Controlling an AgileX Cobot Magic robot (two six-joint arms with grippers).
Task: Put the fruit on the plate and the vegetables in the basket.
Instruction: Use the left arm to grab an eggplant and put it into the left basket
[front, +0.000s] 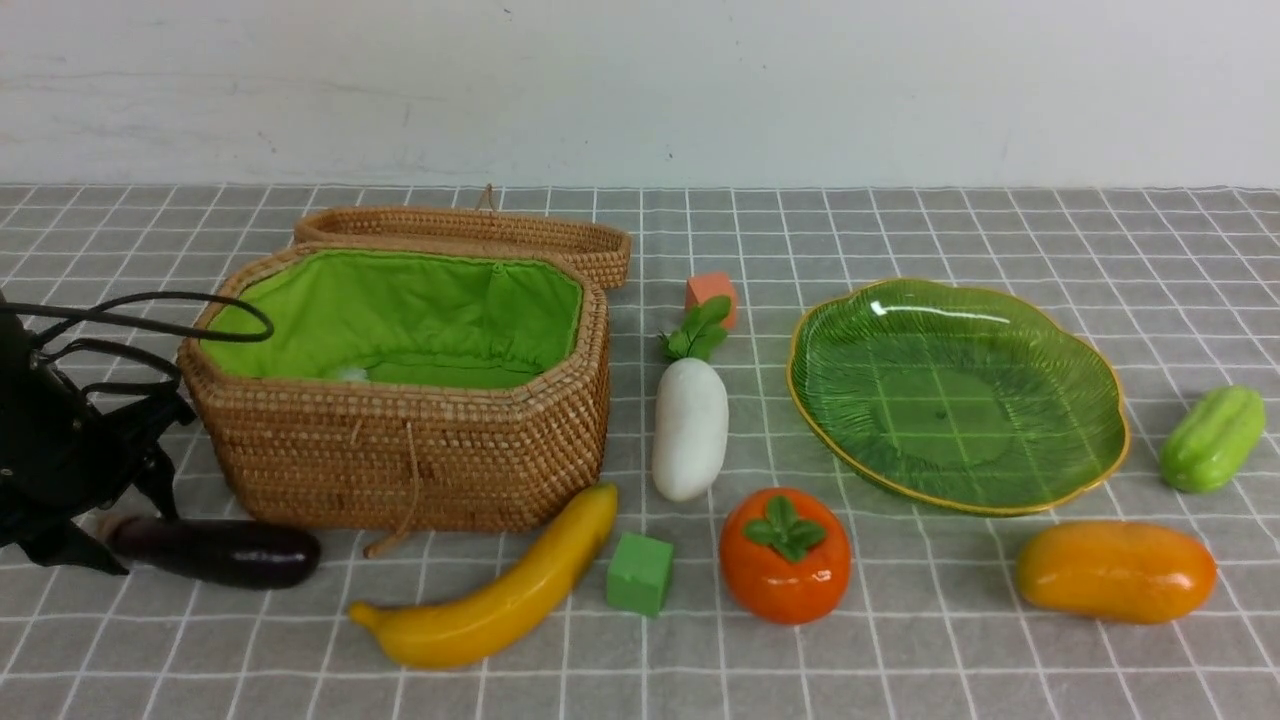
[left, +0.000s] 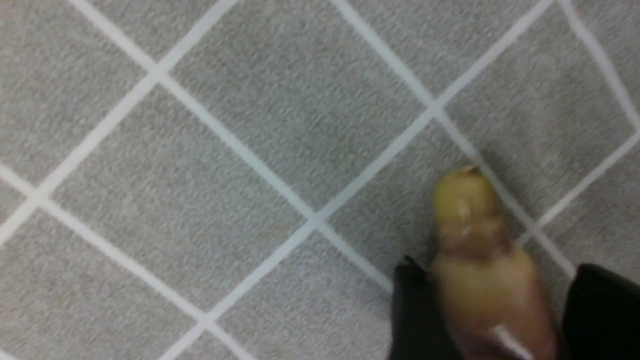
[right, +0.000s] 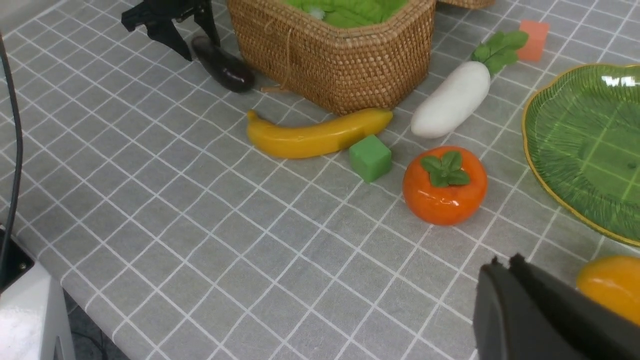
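Open checked tablecloth (right: 200, 225) runs wide along the near side to the table's left front edge. The open basket (front: 400, 460) crowds the banana (front: 500, 595) tip and the eggplant (front: 225, 553). The left gripper (left: 492, 320) straddles the eggplant's stem end, jaws apart, with cloth showing beside one finger. The right gripper (right: 502, 272) hangs clenched and empty near the mango (front: 1115, 572). On the cloth lie three fruits (banana, persimmon (front: 785, 560), mango), three vegetables (eggplant, radish (front: 690, 430), gourd (front: 1212, 438)), one plate (front: 950, 400), and two cubes, green (front: 638, 572) and orange (front: 710, 292).

The basket (front: 400, 460) is rough woven wicker with cloth lining (front: 400, 310); the plate (front: 960, 400) is glossy glass; the tablecloth (front: 900, 650) looks matt.
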